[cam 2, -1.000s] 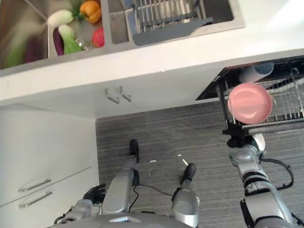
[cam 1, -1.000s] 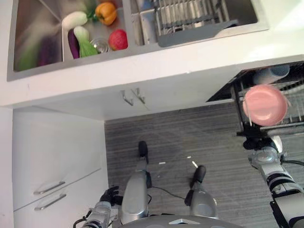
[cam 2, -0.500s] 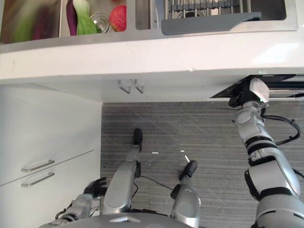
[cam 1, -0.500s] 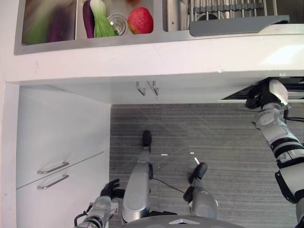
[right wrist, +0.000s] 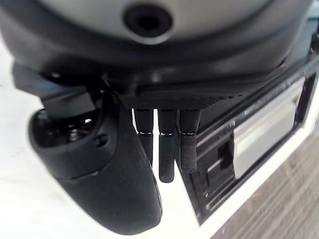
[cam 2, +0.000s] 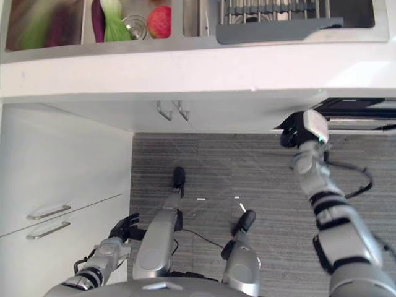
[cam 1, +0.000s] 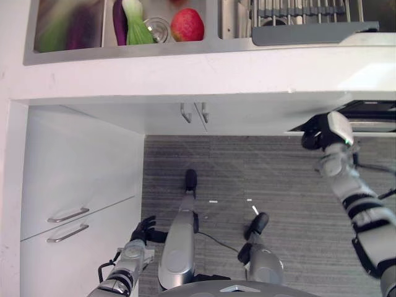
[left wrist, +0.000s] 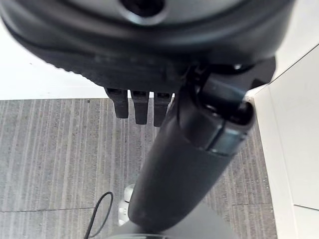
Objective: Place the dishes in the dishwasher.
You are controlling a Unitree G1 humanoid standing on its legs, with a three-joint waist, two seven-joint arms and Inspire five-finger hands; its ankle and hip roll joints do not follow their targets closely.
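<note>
Two hands, both empty: right hand (cam 1: 322,131) with fingers (right wrist: 168,149) straight, at dishwasher (cam 1: 371,111) opening under table (cam 1: 185,74) on the right; left hand (cam 1: 143,230) relaxed, low near left; no dishes visible

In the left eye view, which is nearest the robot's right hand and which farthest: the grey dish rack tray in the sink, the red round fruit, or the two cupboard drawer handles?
From the right hand:
1. Grey dish rack tray, in the sink above it.
2. Red round fruit, in the sink's left basin.
3. Two silver drawer handles, far lower left.
</note>
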